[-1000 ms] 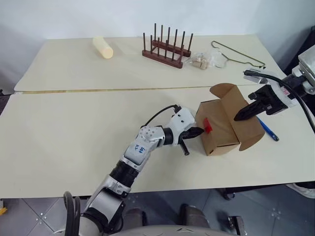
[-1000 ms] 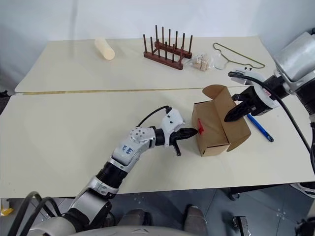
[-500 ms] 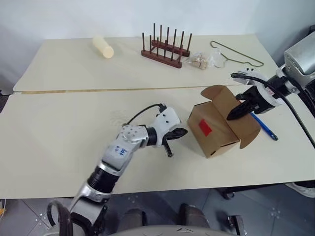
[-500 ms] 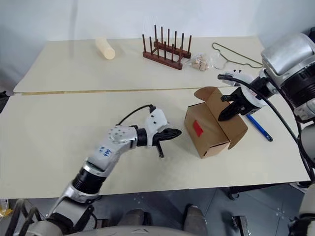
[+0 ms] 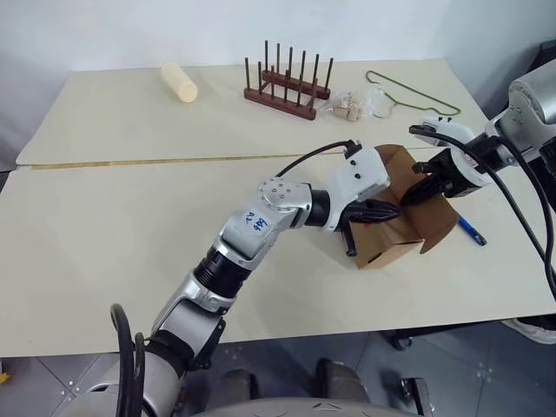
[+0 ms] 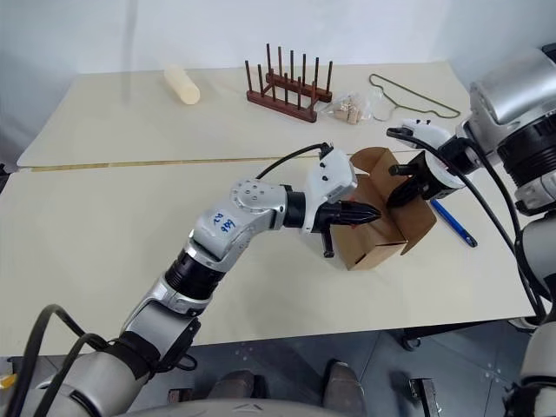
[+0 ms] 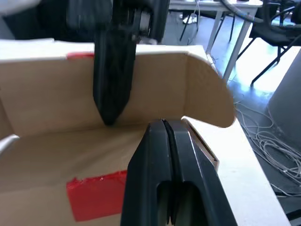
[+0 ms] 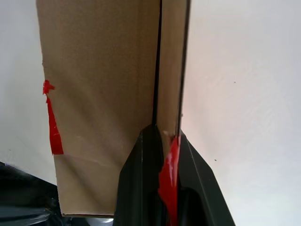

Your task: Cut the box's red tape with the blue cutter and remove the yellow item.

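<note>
wooden peg rack (image 5: 287,82) behind box (image 5: 395,234)

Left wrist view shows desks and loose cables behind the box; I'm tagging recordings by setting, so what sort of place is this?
Probably a lab or office workroom: cables on the floor, desk legs behind the box, and plain cream tables against a bare wall.

Blue handwritten marks stand on the white upper shell of the left arm (image 5: 254,222); the characters cannot be made out. No other legible text.
</note>
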Robot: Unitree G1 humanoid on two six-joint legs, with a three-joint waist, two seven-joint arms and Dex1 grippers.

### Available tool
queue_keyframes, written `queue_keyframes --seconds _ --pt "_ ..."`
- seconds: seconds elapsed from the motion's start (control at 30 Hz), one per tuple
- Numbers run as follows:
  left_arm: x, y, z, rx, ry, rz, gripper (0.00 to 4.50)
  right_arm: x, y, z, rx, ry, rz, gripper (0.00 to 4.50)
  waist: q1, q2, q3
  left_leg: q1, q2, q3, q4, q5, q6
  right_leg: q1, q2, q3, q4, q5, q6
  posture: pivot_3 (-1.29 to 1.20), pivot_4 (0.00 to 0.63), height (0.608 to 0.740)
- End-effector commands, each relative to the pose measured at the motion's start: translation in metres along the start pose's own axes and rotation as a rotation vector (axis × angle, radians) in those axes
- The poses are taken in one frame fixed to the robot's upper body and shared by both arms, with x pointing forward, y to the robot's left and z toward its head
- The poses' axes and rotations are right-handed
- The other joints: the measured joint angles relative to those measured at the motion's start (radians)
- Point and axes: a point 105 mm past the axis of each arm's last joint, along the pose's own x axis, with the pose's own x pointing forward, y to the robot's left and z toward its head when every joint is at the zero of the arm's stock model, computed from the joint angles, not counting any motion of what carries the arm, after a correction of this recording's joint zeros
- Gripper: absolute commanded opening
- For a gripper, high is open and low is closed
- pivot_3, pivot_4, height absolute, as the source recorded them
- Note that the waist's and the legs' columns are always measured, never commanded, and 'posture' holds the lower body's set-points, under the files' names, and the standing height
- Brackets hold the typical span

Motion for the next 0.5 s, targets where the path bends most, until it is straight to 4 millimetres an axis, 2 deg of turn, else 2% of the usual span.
queue_keyframes --seconds 0.03,0.23,0.3,0.5 --pt "0.010 -0.006 0.005 0.063 -0.004 -0.022 0.00 -0.007 0.005 0.002 -0.021 -0.034 0.021 0.05 0.000 0.000 0.000 0.000 0.000 0.000 0.000 0.000 0.000 0.000 0.000 0.000 0.000 0.000 0.000 0.00 0.150 0.740" --pt "0.017 -0.004 -0.007 0.046 0.023 -0.003 0.00 -0.009 0.012 0.001 -0.049 -0.038 0.042 0.05 0.007 0.000 0.000 0.000 0.000 0.000 0.001 0.000 0.000 0.000 0.000 0.000 0.000 0.000 0.000 0.00 0.150 0.740" --pt "0.012 -0.004 -0.024 0.029 0.095 0.003 0.00 -0.010 0.011 0.002 -0.041 -0.044 0.033 0.05 0.007 0.000 0.000 0.000 0.000 0.000 0.001 0.000 0.000 0.000 0.000 0.000 0.000 0.000 0.000 0.00 0.150 0.740" --pt "0.002 0.002 -0.055 0.000 0.209 0.058 0.00 -0.012 0.007 -0.002 -0.029 -0.044 0.022 0.05 0.012 0.000 0.000 0.000 0.000 0.000 0.002 0.000 0.000 0.001 0.000 0.000 0.000 0.000 0.000 0.00 0.150 0.740"
